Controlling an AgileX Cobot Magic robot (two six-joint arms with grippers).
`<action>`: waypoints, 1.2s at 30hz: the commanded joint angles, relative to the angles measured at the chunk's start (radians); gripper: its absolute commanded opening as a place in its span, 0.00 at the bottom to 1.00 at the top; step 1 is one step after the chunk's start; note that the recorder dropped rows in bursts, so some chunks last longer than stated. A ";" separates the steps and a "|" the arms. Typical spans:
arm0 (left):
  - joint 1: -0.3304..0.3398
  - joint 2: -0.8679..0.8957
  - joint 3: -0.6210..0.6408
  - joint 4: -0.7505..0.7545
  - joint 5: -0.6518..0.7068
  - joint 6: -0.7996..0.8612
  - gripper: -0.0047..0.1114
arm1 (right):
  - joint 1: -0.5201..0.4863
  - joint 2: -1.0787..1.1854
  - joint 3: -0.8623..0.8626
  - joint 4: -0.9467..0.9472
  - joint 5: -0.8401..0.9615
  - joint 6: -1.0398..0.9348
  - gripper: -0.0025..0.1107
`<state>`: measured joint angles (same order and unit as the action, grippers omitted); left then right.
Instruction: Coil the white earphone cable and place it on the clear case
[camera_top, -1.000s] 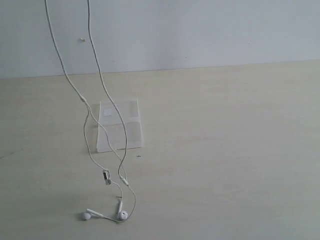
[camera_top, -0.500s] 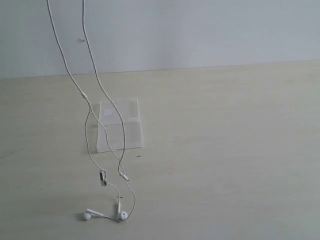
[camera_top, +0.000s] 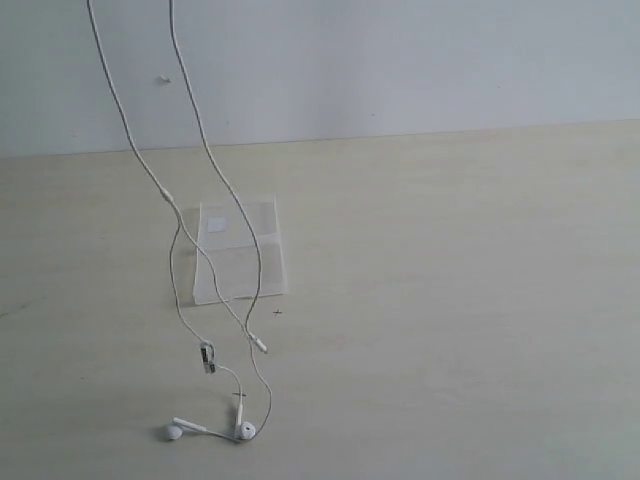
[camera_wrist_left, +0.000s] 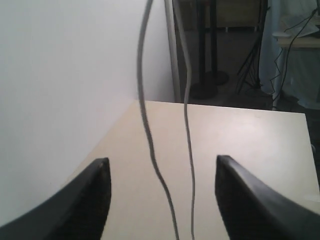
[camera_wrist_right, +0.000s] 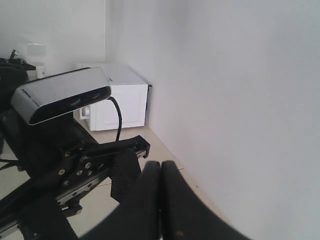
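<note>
- The white earphone cable (camera_top: 208, 357) is hanging in two strands from above the exterior view's top edge. It is draping in front of the clear case (camera_top: 240, 265) and ending on the table (camera_top: 450, 300), where its earbuds (camera_top: 245, 431) are lying.
- It is looking very light, thin and limp. I judge it will be sagging and slipping through loose jaws, so pinching both strands together partway up is looking like the soundest hold.
- Counting: one cable, two hanging strands, two earbuds, one case.
- The left gripper (camera_wrist_left: 162, 161) is standing spread, with both strands passing between its jaws untouched.
- The right gripper (camera_wrist_right: 160, 167) is clenched, with no cable showing in it.
</note>
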<state>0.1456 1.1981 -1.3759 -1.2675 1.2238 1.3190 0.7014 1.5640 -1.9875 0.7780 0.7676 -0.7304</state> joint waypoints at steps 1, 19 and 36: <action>-0.008 0.019 0.004 -0.035 -0.003 0.020 0.49 | 0.003 -0.001 -0.005 0.038 -0.012 -0.027 0.02; -0.008 0.031 0.004 0.016 -0.003 0.064 0.04 | 0.003 -0.003 -0.005 0.026 0.008 -0.020 0.02; -0.006 0.010 0.004 0.178 -0.003 -0.073 0.04 | 0.001 -0.034 0.218 -0.394 0.169 0.376 0.02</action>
<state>0.1456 1.2250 -1.3759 -1.0933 1.2238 1.2839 0.7014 1.5495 -1.8683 0.3984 0.9755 -0.3675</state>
